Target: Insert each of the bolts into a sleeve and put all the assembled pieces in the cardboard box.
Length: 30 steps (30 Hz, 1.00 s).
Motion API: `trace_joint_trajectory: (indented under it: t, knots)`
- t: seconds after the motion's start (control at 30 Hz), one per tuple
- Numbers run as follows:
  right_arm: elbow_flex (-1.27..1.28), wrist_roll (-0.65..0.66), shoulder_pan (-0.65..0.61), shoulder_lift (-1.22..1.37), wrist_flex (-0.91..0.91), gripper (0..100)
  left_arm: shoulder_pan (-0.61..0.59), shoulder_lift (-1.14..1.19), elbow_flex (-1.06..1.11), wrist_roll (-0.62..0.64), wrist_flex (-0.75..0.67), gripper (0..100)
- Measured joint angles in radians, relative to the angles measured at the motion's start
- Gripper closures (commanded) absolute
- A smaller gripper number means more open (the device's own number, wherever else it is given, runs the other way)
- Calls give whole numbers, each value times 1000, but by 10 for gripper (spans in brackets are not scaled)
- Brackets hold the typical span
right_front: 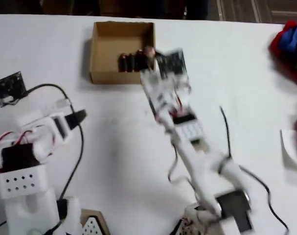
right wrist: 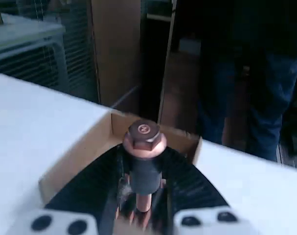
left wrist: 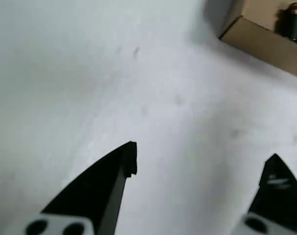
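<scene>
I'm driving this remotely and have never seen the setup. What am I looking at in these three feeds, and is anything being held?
Two small robot arms sit at a white table. The overhead picture looks down on both; the other two come from a camera on each wrist. The left gripper is open above the table, apart from the cardboard box. The right gripper is shut on a copper-headed bolt in its black sleeve, at the box's rim. Dark assembled pieces lie inside.

White table (right_front: pixel 119 142); wooden panel (right wrist: pixel 116 49) behind; dim room beyond.
</scene>
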Motion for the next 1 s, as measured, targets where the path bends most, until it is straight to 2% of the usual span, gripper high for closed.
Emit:
trace_joint_trajectory:
  t: [0.1, 0.17, 0.23, 0.3, 0.4, 0.67, 0.87, 1.0]
  knots:
    - [-163, -146, 14, 121, 37, 980, -64, 0, 0, -58, 21, 600]
    - [-203, -295, 14, 152, 117, 980, -100, 0, 0, -69, 48, 600]
    - [-252, -368, -6, 193, 227, 980, -121, 0, 0, -77, 72, 599]
    - [-334, -319, -37, 255, 348, 980, -133, 0, 0, -92, 83, 599]
    - [-514, -206, -71, 379, 531, 980, -144, 0, 0, -204, 83, 600]
    - [-1221, -167, -68, 801, 993, 980, -141, -2, 69, -270, 83, 598]
    - [-1771, -167, -72, 1129, 1102, 980, -141, -2, 152, -276, 83, 598]
    - [-2002, -167, -87, 1287, 1102, 980, -143, -2, 158, -276, 83, 597]
